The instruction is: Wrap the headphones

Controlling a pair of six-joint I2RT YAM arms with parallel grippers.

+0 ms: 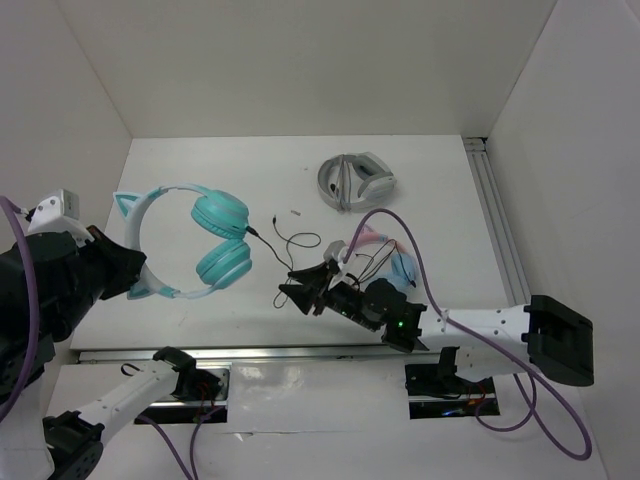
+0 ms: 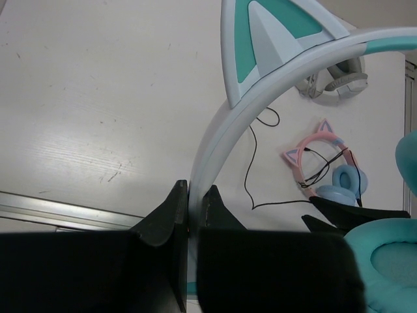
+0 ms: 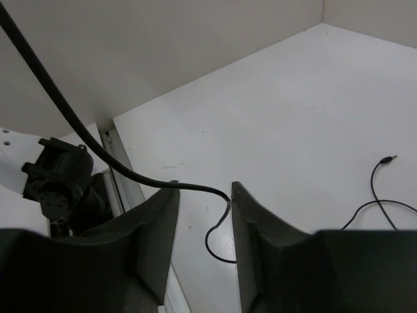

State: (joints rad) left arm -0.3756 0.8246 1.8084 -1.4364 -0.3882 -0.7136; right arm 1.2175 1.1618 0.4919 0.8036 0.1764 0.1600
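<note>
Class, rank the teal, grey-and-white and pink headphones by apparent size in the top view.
Largest: teal headphones, though held nearer the camera.
The grey-and-white headphones and pink headphones look alike; the right arm hides part of the pink pair.

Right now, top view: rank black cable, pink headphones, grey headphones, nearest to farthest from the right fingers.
1. Black cable: at the right gripper, running across the gap between its fingers.
2. Pink headphones: just to their right.
3. Grey headphones: far back, farthest.

The headphones (image 1: 220,212): teal cups, pale blue-white band, teal-filled ears; cable (image 1: 300,240) black. One second pair (image 2: 344,182) pink, pale-blue cups. One third pair (image 1: 375,186) grey-and-white. White worktop (image 1: 200,170).
</note>
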